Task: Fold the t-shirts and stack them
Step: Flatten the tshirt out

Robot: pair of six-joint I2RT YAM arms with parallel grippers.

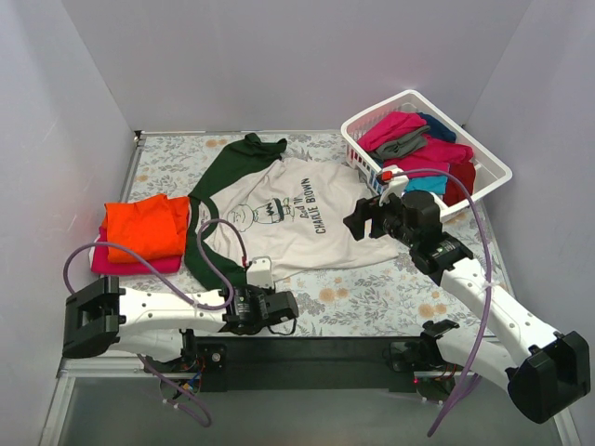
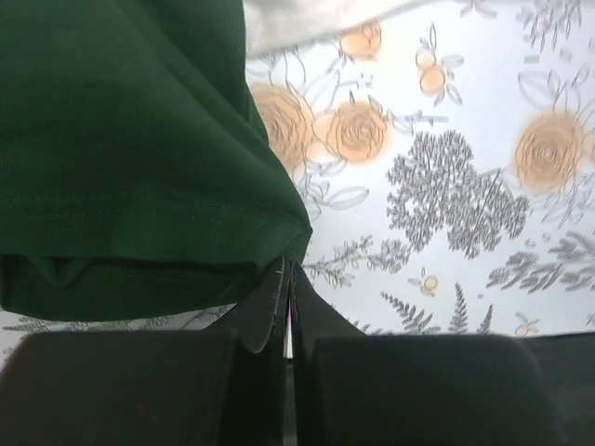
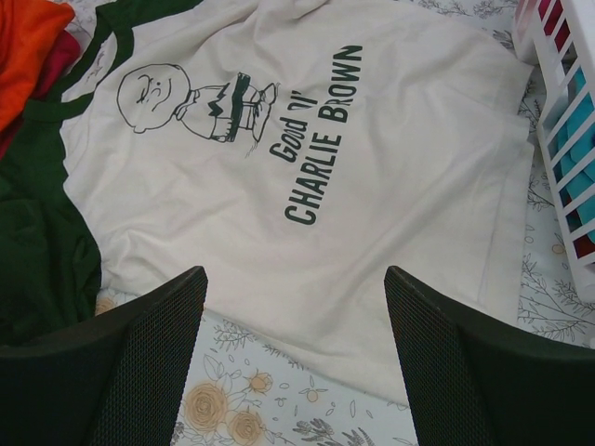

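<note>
Charlie Brown t-shirt lies flat beside basket; left gripper pinches its green sleeve, right gripper wide, empty: lift low, fold inward without dragging

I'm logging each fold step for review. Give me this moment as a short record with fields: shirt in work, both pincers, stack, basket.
shirt in work: cream shirt, spread print-up on the table cover
left pincer: shut on a corner of the shirt's green sleeve
right pincer: open, over the shirt's edge, holding nothing
stack: orange shirt folded on magenta shirt, left of the cream one
basket: far right, several unfolded shirts inside
</note>
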